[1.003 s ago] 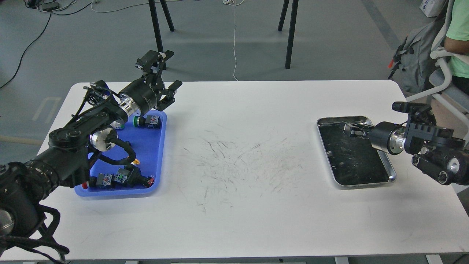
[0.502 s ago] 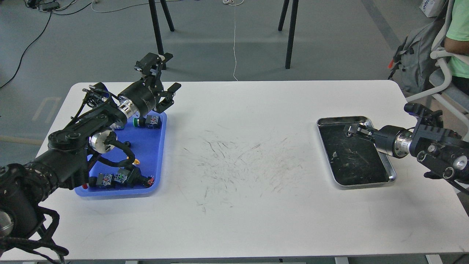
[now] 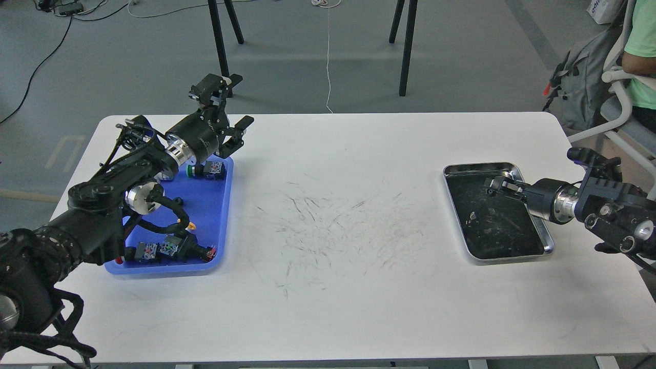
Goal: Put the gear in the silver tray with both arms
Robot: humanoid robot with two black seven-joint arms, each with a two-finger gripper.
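Silver tray (image 3: 546, 241), long axis near-to-far, slightly skewed; left hand (image 3: 231, 110) spread, right hand's (image 3: 496, 185) grip unclear.

Hardly anything here can be read. The black wrist housing (image 3: 199, 134) just behind the left end effector (image 3: 230, 109) carries a short line of pale lettering, too small to make out. Below that end effector, the small parts (image 3: 211, 169) in the blue tray (image 3: 212, 215) bear coloured label patches, but no characters can be told on them. Far beyond the right end effector (image 3: 498, 185), a white bag (image 3: 605, 10) at the room's edge shows blue print, cut off and unreadable.
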